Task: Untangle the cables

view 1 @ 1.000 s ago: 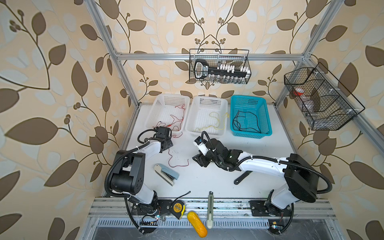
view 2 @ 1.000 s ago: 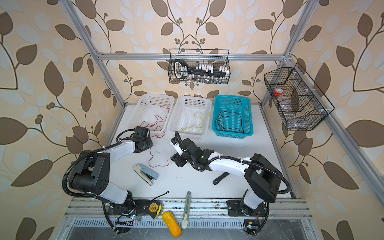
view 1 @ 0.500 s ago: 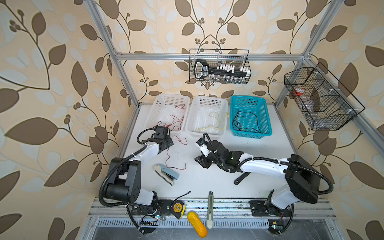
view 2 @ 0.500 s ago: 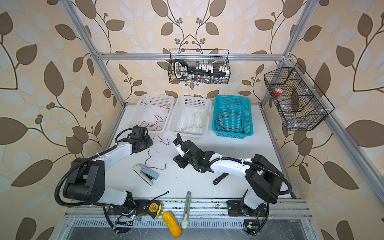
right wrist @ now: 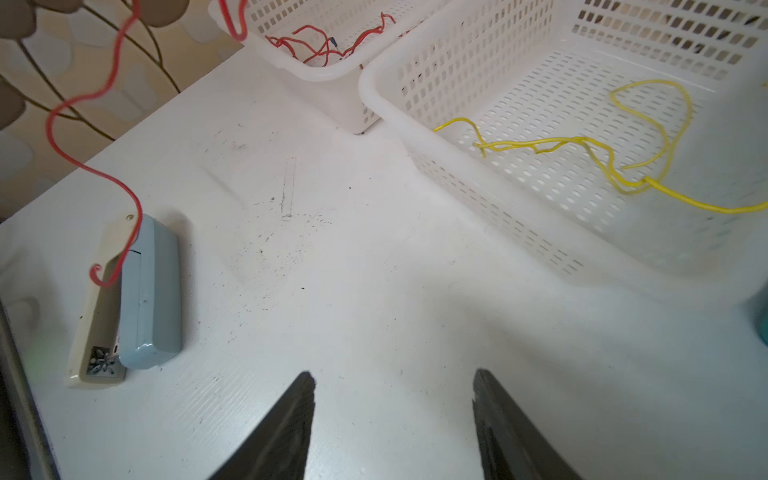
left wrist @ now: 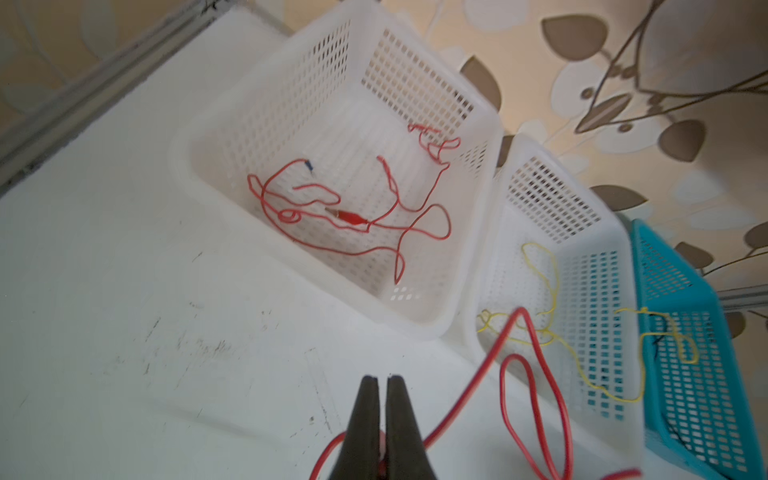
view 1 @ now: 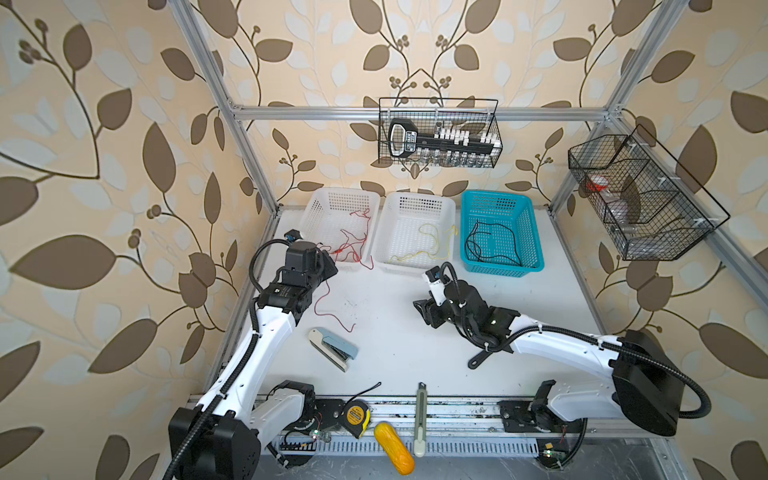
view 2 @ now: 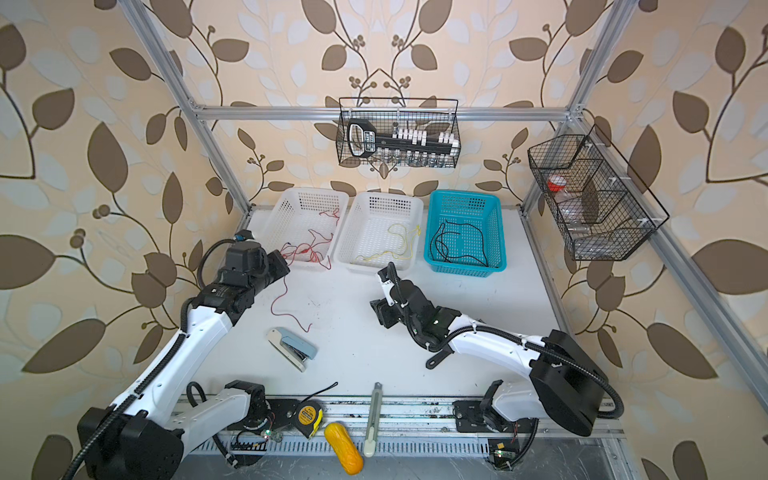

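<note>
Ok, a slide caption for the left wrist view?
Left claw shut on a red cable, before a white basket of red cables; yellow cables in the next basket.

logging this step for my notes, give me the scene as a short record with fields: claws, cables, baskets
left claw: shut on a red cable, near the left white basket
right claw: open, empty, above the table
left white basket: red cables
middle white basket: yellow cable
teal basket: black cable
also on table: stapler
</note>
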`<state>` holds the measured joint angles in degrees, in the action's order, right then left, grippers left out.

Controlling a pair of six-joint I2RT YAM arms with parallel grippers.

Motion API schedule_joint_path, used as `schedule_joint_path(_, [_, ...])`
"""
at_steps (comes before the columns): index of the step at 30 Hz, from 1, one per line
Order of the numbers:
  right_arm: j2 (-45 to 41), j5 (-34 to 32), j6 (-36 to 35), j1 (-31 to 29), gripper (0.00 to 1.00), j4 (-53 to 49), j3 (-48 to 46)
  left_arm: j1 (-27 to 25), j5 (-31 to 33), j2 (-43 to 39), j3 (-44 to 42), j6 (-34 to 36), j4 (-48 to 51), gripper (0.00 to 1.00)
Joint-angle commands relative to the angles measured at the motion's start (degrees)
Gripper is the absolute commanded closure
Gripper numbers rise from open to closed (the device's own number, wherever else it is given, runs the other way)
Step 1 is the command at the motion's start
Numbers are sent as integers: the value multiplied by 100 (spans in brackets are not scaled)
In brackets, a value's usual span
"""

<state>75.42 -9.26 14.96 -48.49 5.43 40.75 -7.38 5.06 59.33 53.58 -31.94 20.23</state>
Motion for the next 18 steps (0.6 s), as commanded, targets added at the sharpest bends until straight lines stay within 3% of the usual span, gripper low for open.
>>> schedule_joint_path(1, [-295, -270, 51, 99, 39, 88, -161, 78, 255, 21, 720, 123, 109, 100])
schedule_joint_path(5, [-498, -277, 68, 225, 39, 49, -285, 95, 534, 560, 1474, 328, -46, 100])
schedule_joint_path(18, [-886, -406, 47, 374, 39, -67, -609, 394, 659, 3478, 4217, 941, -127, 100])
